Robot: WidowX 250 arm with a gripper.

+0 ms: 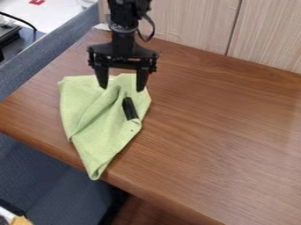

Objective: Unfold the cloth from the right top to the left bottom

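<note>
1. Brown wood-grain table [223,132]; pale, finely streaked panelling [188,22] behind.
2. Green cloth [100,140], creased and tapering, lies left in view, its tip at the table's near edge.
3. Black gripper [122,88] at its upper end, jaws apart.
4. Dark oblong object [130,109] on the cloth.

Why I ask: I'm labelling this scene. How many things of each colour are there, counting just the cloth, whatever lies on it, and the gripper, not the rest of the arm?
Green: 1 (the cloth)
Black: 2 (the gripper, the small object on the cloth)
Total: 3
</note>
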